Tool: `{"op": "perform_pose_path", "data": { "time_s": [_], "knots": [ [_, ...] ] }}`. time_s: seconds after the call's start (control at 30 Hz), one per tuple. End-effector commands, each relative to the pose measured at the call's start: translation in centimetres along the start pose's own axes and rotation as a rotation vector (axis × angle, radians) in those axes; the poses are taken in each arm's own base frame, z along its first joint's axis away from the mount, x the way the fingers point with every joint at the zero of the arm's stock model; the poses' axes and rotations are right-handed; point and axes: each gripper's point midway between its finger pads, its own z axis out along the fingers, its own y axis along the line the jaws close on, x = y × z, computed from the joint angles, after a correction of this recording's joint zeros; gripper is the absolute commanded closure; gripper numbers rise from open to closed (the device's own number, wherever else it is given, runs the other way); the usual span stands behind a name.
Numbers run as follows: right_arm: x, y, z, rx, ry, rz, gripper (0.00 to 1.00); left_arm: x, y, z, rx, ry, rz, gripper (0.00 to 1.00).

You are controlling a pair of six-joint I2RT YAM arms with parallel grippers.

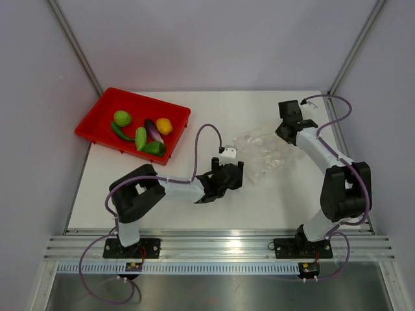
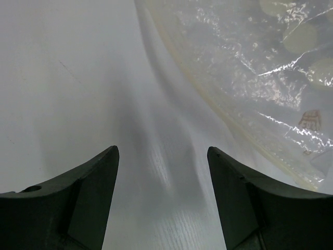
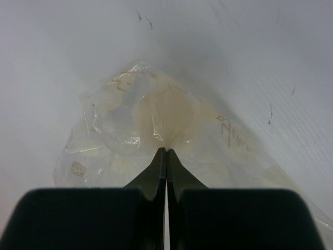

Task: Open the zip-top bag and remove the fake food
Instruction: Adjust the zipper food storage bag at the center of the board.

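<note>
The clear crinkly zip-top bag (image 1: 262, 153) lies on the white table right of centre. My right gripper (image 1: 287, 134) is shut on the bag's film; in the right wrist view the bag (image 3: 156, 130) bunches at the closed fingertips (image 3: 166, 151). My left gripper (image 1: 235, 176) is open and empty just left of the bag; in the left wrist view the bag (image 2: 250, 67) lies ahead to the right and the fingers (image 2: 104, 172) frame bare table. The fake food lies in the red tray: a green round piece (image 1: 122, 118), a yellow one (image 1: 164, 126), a purple one (image 1: 153, 130), green pieces (image 1: 141, 138).
The red tray (image 1: 104, 118) sits at the table's back left corner. Grey walls close in the table on the left, back and right. Cables loop from both arms above the table.
</note>
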Motion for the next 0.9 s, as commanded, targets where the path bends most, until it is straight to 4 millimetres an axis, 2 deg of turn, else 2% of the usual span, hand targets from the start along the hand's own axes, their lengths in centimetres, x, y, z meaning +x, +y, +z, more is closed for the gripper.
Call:
{"op": "perform_pose_path", "data": {
  "time_s": [0.0, 0.2, 0.4, 0.67, 0.73, 0.77, 0.87],
  "knots": [
    [-2.4, 0.4, -2.1, 0.022, -0.129, -0.02, 1.0, -2.7, -0.2, -0.5, 0.014, -0.068, -0.085, 0.29],
    [-2.5, 0.4, -2.7, 0.027, -0.15, -0.024, 1.0, -2.3, 0.1, 0.1, 0.007, -0.046, -0.092, 0.29],
    [-3.0, 1.1, -4.5, 0.005, -0.215, -0.044, 0.97, -1.8, 0.3, 0.5, 0.005, -0.019, -0.107, 0.3],
    [-2.8, 1.5, -5.1, -0.07, -0.235, -0.028, 0.93, -1.9, 0.4, 0.5, 0.006, -0.019, -0.106, 0.3],
    [-2.7, 2.3, -5.3, -0.124, -0.235, -0.007, 0.9, -2.0, 0.4, 0.5, 0.006, -0.02, -0.107, 0.3],
    [-2.0, 2.9, -5.5, -0.182, -0.203, 0.0, 0.87, -2.0, 0.3, 0.5, 0.008, -0.02, -0.108, 0.3],
    [-2.0, 3.8, -6.4, -0.258, -0.18, 0.032, 0.88, -2.0, 0.3, 0.5, 0.008, -0.019, -0.106, 0.3]
  ]
}}
